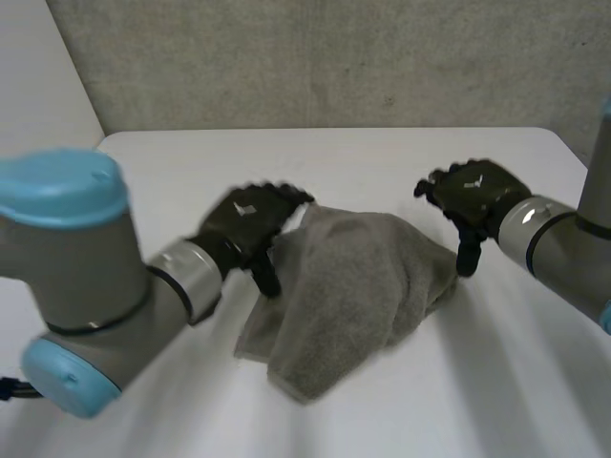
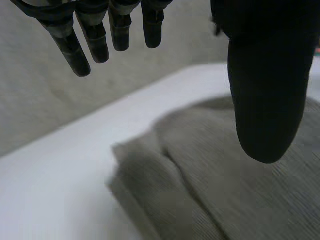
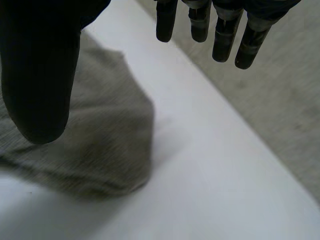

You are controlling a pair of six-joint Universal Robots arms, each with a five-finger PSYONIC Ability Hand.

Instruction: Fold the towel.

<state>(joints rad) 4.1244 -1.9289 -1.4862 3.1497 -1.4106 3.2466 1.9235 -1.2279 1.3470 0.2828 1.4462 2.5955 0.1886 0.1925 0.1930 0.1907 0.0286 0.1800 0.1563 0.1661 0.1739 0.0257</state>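
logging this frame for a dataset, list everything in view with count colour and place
towel: one, grey, bunched in a loose heap mid-table, between the two hands
table: one, white, under everything
wall: one, grey, behind the table's far edge
left hand: one, black, at the towel's left edge, fingers straight, nothing held
right hand: one, black, by the towel's right edge, fingers straight, nothing held
left arm: one, grey with light-blue caps, near left
right arm: one, grey, far right
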